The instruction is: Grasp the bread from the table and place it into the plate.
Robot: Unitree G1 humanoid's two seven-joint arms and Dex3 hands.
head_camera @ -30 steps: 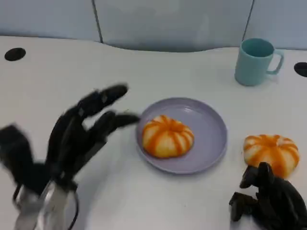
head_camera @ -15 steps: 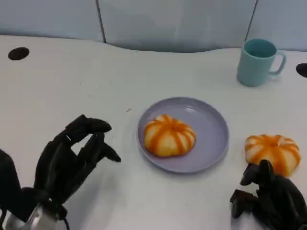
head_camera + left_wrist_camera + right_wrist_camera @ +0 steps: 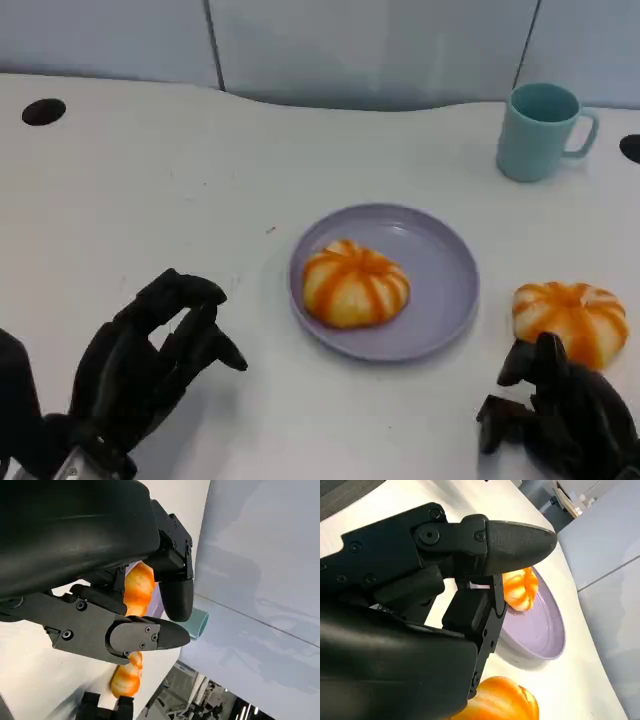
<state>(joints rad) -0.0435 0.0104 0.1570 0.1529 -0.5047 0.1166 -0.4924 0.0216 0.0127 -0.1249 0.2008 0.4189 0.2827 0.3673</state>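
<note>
One bun [image 3: 355,284] already sat in the purple plate [image 3: 445,262]; 2nd bun [image 3: 567,320] lay on table just right of plate. Right hand [image 3: 560,415], empty, fingers loosely curled, sat near it; left hand [image 3: 145,365] empty too. Next, I'd judge: grasp 2nd bun.

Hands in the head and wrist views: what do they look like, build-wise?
Both are matte black. The left hand has chunky segmented fingers with visible screw heads and blunt rounded tips, behind a smooth rounded shell. The right hand looks the same build, with textured fingertip pads.
</note>
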